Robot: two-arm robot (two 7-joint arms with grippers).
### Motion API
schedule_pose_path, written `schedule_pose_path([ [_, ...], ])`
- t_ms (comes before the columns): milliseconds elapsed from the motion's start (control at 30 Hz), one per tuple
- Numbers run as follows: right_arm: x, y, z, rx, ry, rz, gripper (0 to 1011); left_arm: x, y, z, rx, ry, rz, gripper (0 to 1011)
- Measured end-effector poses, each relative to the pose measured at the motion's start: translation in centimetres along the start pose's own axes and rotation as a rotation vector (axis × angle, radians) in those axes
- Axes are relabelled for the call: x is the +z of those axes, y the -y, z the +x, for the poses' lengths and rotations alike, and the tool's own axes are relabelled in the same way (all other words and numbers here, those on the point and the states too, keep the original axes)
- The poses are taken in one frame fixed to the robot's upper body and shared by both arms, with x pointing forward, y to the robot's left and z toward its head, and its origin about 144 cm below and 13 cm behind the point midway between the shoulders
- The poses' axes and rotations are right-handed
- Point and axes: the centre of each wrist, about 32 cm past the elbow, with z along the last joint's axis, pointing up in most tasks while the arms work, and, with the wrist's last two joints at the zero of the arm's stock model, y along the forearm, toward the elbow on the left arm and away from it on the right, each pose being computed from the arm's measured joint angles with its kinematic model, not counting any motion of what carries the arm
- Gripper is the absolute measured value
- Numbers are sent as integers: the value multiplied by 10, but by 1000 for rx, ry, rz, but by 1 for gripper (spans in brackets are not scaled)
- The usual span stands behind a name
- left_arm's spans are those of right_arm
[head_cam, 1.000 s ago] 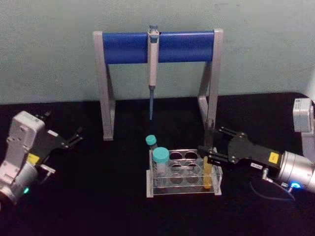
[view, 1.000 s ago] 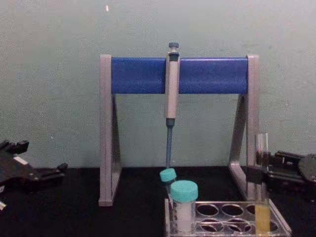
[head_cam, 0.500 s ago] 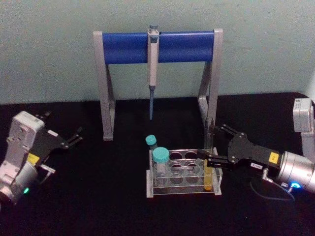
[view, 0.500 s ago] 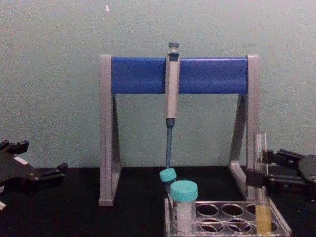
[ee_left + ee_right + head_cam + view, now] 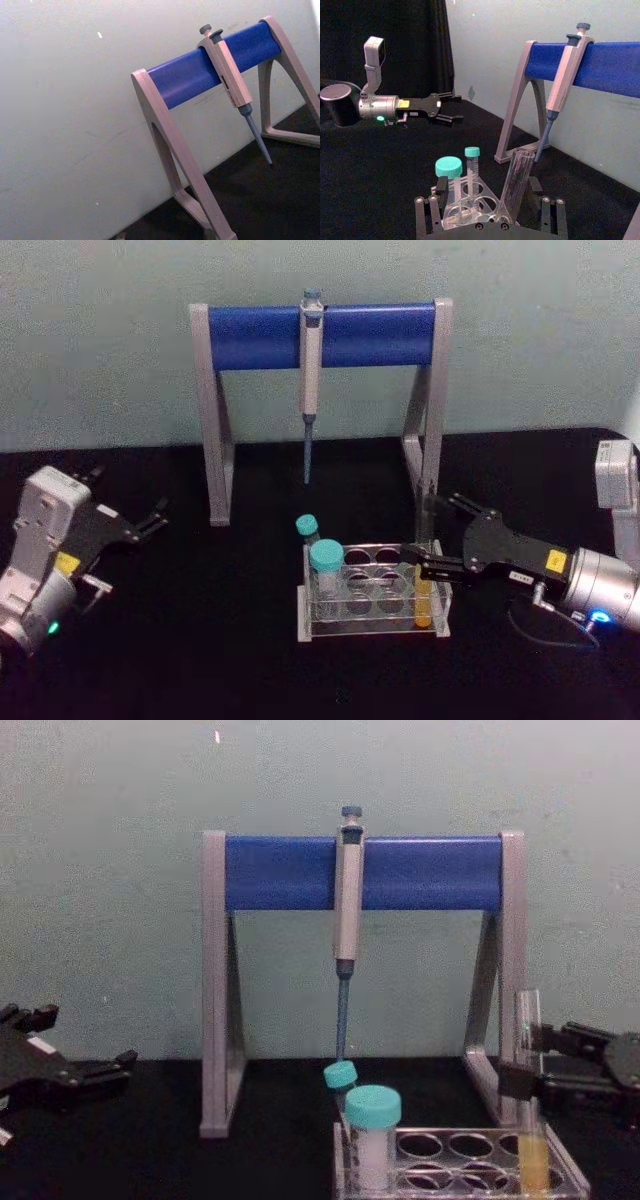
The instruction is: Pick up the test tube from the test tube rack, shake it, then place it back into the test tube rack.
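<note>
Glass test tube (image 5: 424, 592) stands in the test tube rack (image 5: 372, 620); your right gripper (image 5: 428, 540) straddles it open-fingered, so back away and leave it there.

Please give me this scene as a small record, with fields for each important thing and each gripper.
tube: tall clear glass test tube with yellow-orange liquid, standing in the rack's right front hole
rack: low clear plastic test tube rack, also holding two teal-capped tubes
right gripper: right gripper open, fingers either side of the tube
left gripper: left gripper open, parked far left
behind: grey-blue pipette hanging on stand
</note>
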Motion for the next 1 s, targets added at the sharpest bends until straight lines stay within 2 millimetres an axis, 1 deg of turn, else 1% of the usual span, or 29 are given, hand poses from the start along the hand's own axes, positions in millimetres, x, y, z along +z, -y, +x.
schedule_pose_path([
  [300, 2, 0, -2, -20, 13, 15, 1000, 0, 0, 0, 0, 0, 0, 1001],
  [600, 9, -2, -5, -99, 74, 96, 1000, 0, 0, 0, 0, 0, 0, 1001],
  [767, 13, -2, -6, -170, 115, 174, 1000, 0, 0, 0, 0, 0, 0, 1001],
  [833, 13, -1, -9, -237, 140, 247, 1000, 0, 0, 0, 0, 0, 0, 1001],
  [1000, 12, 2, -12, -343, 153, 326, 1000, 0, 0, 0, 0, 0, 0, 1001],
])
